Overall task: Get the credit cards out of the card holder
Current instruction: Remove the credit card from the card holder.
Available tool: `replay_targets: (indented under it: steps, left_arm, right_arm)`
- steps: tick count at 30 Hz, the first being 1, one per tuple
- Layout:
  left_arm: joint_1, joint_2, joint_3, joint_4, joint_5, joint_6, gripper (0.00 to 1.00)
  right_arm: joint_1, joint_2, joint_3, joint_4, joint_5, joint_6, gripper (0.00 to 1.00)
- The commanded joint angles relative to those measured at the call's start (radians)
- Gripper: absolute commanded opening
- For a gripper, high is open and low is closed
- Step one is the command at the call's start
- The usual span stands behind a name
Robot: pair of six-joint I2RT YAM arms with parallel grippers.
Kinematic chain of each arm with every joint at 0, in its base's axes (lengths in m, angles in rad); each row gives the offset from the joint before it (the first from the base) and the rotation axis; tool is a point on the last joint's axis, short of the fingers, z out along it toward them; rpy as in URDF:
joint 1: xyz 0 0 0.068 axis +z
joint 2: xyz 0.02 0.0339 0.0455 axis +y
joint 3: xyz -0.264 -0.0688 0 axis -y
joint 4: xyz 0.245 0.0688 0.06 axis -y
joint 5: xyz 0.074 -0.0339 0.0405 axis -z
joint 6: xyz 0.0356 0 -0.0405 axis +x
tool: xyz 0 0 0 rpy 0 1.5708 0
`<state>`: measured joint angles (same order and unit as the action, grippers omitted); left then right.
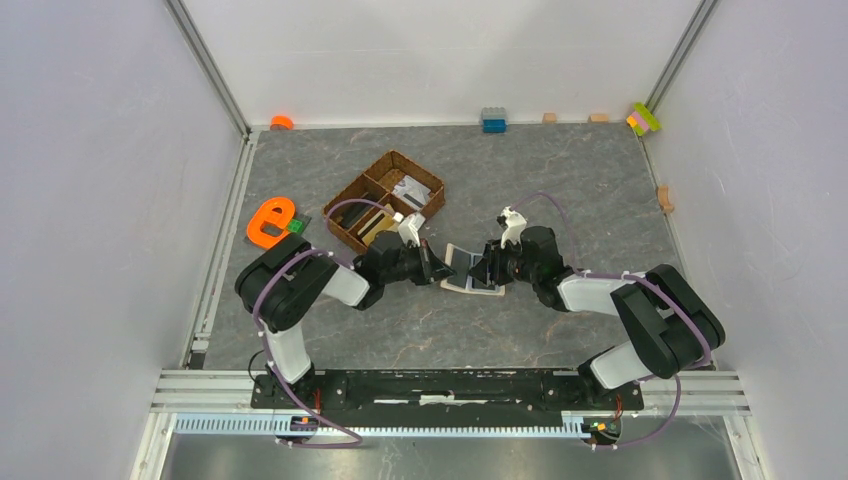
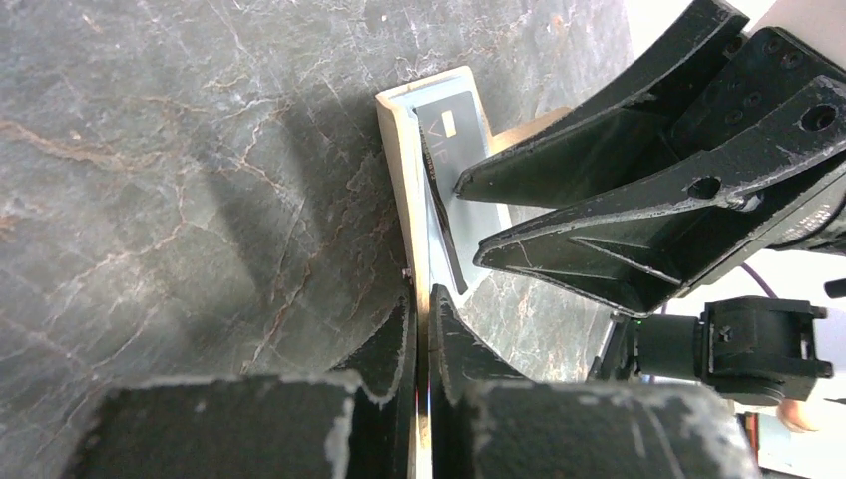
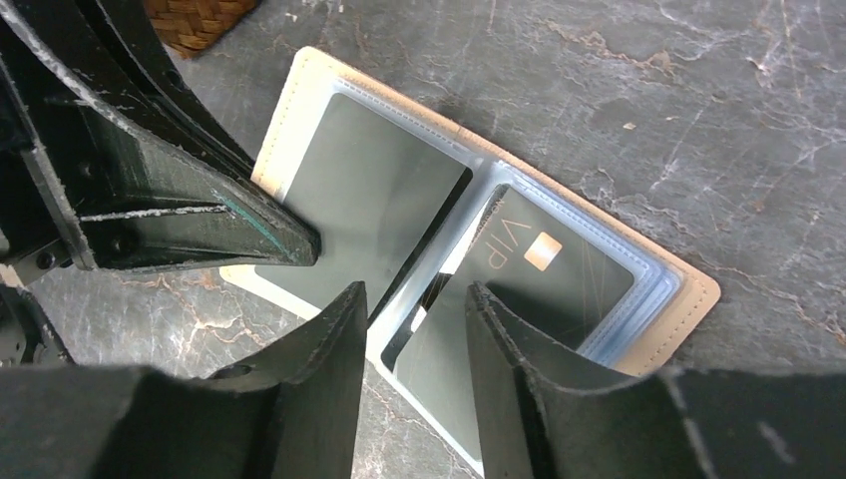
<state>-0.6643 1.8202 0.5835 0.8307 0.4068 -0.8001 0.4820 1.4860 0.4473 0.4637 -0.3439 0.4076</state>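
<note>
The card holder (image 1: 460, 278) is held open, tilted up off the table (image 1: 560, 180), in the middle of the scene, just near and right of the wicker basket (image 1: 385, 200). The left gripper (image 2: 421, 334) is pinching shut on the holder's beige left edge. The right gripper (image 3: 411, 314) is hovering over the centre fold with its jaws apart, a clear sleeve's edge showing between them. A dark credit card (image 3: 559, 269) marked VIP is sitting inside a sleeve.
</note>
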Motion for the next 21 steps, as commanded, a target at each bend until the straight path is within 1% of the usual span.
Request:
replay_targets:
  steps: [1,7,10,17,21]
  left_arm:
    - [0.018,0.008,-0.06,0.249,0.043,-0.087,0.02]
    - [0.025,0.071,-0.097,0.542,0.082,-0.272,0.02]
    - [0.031,0.102,-0.104,0.657,0.096,-0.343,0.02]
    - [0.037,0.084,-0.124,0.702,0.096,-0.38,0.02]
    - [0.038,0.081,-0.123,0.725,0.12,-0.408,0.02]
  right_arm:
    - [-0.02,-0.015,-0.031,0.095,-0.079,0.037,0.48]
    - [-0.054,-0.036,-0.103,0.32,-0.246,0.191,0.52]
    - [-0.065,-0.057,-0.137,0.411,-0.28,0.253,0.53]
    - [-0.088,-0.05,-0.177,0.589,-0.362,0.39,0.53]
    - [-0.103,-0.014,-0.195,0.757,-0.411,0.5,0.51]
